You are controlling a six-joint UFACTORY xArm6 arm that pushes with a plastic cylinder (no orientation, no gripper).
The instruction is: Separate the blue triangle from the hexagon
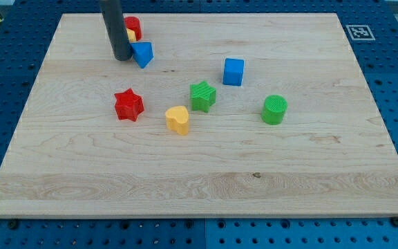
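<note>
The blue triangle (143, 53) lies near the board's top left. My tip (122, 58) stands on the board right against the triangle's left side. The yellow hexagon (130, 33) is mostly hidden behind my rod, just above the triangle. A red block (134, 26) sits at the hexagon's upper right, touching it. The triangle sits a little to the right of and below the hexagon; whether they touch is hidden by the rod.
A red star (128, 105), a yellow heart-like block (177, 119), a green star (202, 95), a blue cube (233, 71) and a green cylinder (274, 109) are spread across the middle of the wooden board (206, 180).
</note>
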